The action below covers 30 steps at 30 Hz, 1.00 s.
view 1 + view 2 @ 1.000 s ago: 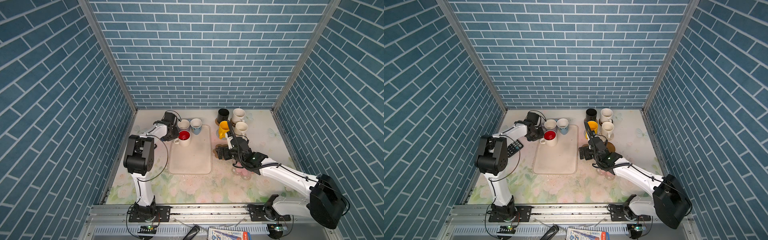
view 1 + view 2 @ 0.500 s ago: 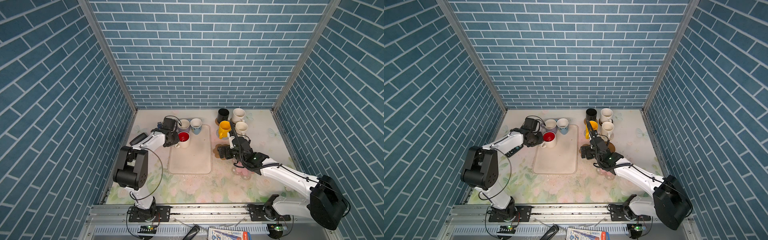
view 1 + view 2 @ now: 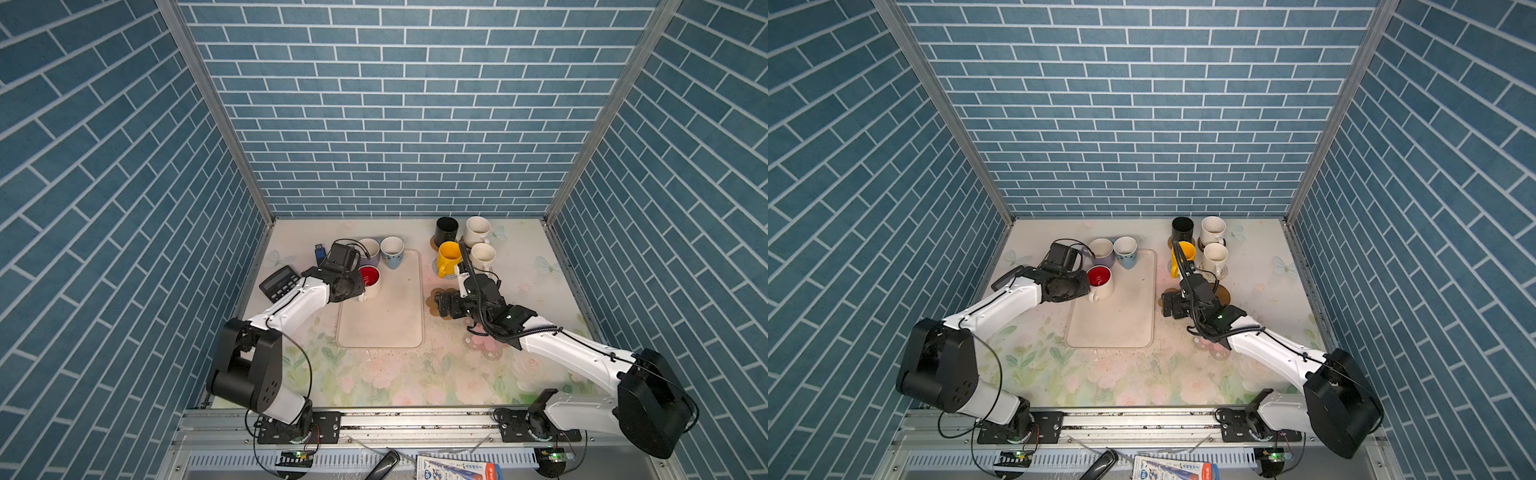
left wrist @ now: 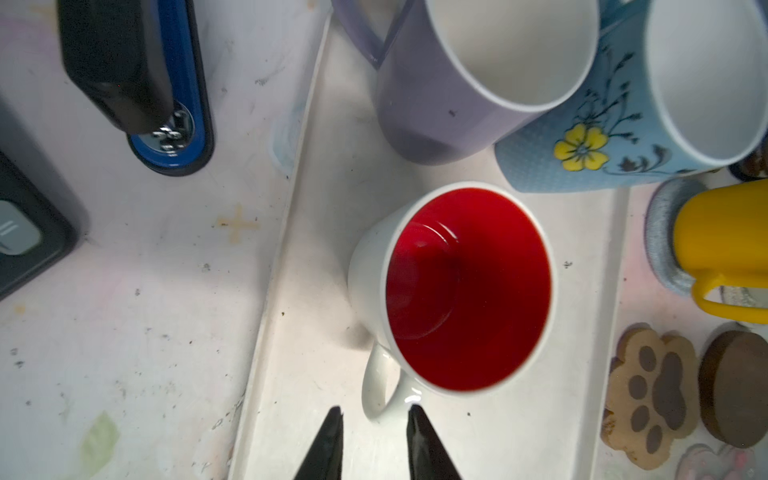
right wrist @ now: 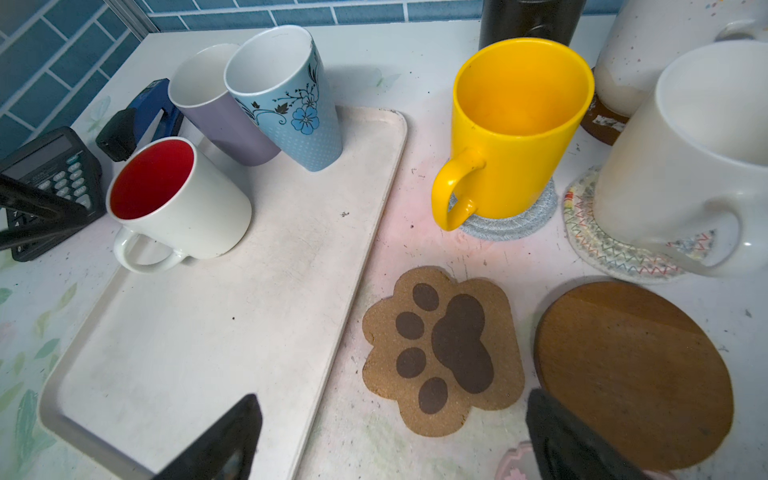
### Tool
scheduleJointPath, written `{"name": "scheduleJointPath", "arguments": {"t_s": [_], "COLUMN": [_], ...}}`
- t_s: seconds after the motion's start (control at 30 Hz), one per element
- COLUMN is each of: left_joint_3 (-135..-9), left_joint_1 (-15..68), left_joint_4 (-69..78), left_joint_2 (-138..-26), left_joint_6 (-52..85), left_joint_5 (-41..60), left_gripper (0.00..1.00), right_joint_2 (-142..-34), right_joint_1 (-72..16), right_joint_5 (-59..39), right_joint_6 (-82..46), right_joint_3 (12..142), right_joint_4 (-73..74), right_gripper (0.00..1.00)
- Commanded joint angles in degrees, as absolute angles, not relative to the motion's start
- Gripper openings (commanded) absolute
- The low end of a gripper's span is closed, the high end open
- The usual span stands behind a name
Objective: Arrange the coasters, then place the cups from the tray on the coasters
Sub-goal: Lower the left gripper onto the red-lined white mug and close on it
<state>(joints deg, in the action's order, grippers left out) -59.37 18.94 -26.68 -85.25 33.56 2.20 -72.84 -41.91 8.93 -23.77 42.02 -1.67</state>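
Note:
On the beige tray stand the red-inside white cup, a lavender cup and a light blue cup. My left gripper is narrowly open, its tips just short of the red-inside cup's handle. Right of the tray, the yellow cup sits on a pale blue coaster. A black cup and two white cups stand nearby. My right gripper hangs wide open over the paw coaster, beside a bare brown disc and a pink flower coaster.
A black calculator and a blue and black stapler-like thing lie left of the tray, close to my left arm. Blue brick walls close in the back and both sides.
My left arm's shoulder and elbow have swung lower and toward the front, while its gripper rose and moved toward the front, near the red-inside cup's handle. The red-inside cup has turned, its handle swinging from the left toward the front; the right arm and the other cups have not visibly moved.

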Motion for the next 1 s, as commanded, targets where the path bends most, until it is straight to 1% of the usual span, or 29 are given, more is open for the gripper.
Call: {"name": "scheduleJointPath", "arguments": {"t_s": [0.0,0.2,0.33,0.8,0.97], "left_joint_3": [-59.36,-59.75,-61.44,-65.65,-66.78], "left_joint_1": [19.76,20.89,21.89,23.82,23.86], "left_joint_4": [-30.63,-31.38,-32.14,-31.42,-30.74], "left_joint_2": [-83.39,-83.13,-85.05,-94.74,-97.86], "left_joint_6": [31.5,27.52,25.18,22.69,22.24], "left_joint_5": [1.14,2.55,1.86,-0.51,-1.4], "left_gripper": [0.35,0.47,0.5,0.49,0.42], "right_joint_2": [-73.39,-72.86,-72.8,-72.42,-72.99], "right_joint_1": [-41.51,-41.06,-40.77,-40.03,-39.99], "right_joint_5": [8.51,8.26,8.25,8.04,7.6], "right_joint_6": [-25.14,-25.22,-25.06,-24.96,-24.96], "right_joint_3": [40.6,40.21,40.35,40.38,40.56], "right_joint_4": [-1.05,-0.97,-1.3,-1.75,-1.52], "right_gripper": [0.99,0.99,0.99,0.99,0.99]}}
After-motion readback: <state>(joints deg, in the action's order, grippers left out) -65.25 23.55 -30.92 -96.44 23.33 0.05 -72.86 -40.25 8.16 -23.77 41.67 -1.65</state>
